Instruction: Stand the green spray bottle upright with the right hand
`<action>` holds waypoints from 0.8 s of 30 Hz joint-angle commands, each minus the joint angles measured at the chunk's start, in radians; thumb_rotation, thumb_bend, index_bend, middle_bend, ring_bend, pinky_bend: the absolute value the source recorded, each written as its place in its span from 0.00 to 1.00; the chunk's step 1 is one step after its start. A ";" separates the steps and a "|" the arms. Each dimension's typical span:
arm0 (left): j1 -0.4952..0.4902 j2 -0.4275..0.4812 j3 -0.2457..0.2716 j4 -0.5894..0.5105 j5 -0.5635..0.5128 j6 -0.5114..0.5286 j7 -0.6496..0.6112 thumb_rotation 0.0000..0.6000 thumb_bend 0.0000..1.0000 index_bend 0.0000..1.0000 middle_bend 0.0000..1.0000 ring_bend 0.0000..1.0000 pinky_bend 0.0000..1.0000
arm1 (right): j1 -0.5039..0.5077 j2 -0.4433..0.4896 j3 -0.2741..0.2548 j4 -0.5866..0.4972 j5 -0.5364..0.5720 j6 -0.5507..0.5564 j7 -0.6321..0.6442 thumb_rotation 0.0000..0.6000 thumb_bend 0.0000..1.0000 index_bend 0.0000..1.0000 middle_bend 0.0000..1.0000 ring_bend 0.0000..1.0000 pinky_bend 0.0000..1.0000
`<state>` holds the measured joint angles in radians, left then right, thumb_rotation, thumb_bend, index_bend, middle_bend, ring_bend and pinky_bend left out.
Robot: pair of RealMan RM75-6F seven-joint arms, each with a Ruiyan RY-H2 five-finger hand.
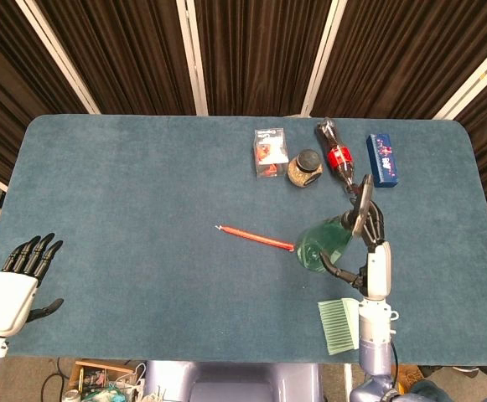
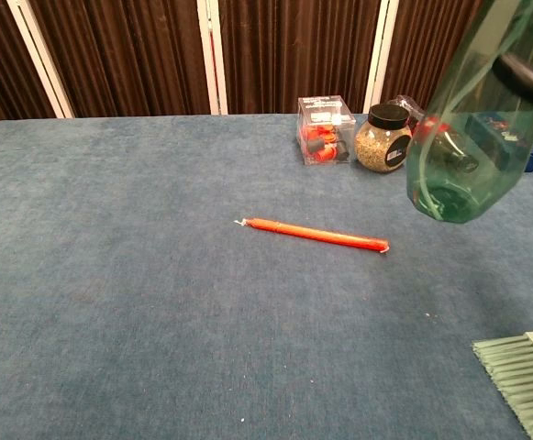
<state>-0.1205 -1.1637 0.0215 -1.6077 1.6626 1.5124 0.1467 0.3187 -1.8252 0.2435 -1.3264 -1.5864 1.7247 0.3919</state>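
My right hand (image 1: 370, 243) grips the green spray bottle (image 1: 327, 242) and holds it in the air above the table's right side. The bottle is tilted, its base toward the left and its black nozzle (image 1: 365, 197) up toward the right. In the chest view the bottle (image 2: 472, 137) fills the upper right corner, its round base well above the cloth; one dark finger (image 2: 529, 71) crosses its body. My left hand (image 1: 15, 280) rests open near the table's front left corner, holding nothing.
A red pen (image 1: 256, 238) lies mid-table just left of the bottle. At the back right stand a clear box (image 1: 270, 152), a grain jar (image 1: 305, 167), a lying cola bottle (image 1: 337, 157) and a blue box (image 1: 382, 159). A green brush (image 1: 339, 325) lies by the front edge.
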 commanded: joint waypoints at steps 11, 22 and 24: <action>0.002 0.004 0.003 0.002 0.008 0.005 -0.008 1.00 0.05 0.00 0.00 0.00 0.12 | -0.015 -0.198 -0.107 0.408 -0.091 0.088 0.038 1.00 0.48 1.00 0.16 0.00 0.00; 0.005 0.009 0.006 0.002 0.013 0.012 -0.019 1.00 0.05 0.00 0.00 0.00 0.12 | -0.011 -0.259 -0.125 0.548 -0.084 0.072 0.073 1.00 0.48 1.00 0.16 0.00 0.00; 0.005 0.010 0.007 0.001 0.017 0.013 -0.021 1.00 0.05 0.00 0.00 0.00 0.12 | -0.011 -0.265 -0.129 0.560 -0.081 0.065 0.076 1.00 0.48 1.00 0.16 0.00 0.00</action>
<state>-0.1155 -1.1536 0.0285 -1.6062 1.6796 1.5254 0.1257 0.3070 -2.0870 0.1171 -0.7696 -1.6692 1.7931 0.4656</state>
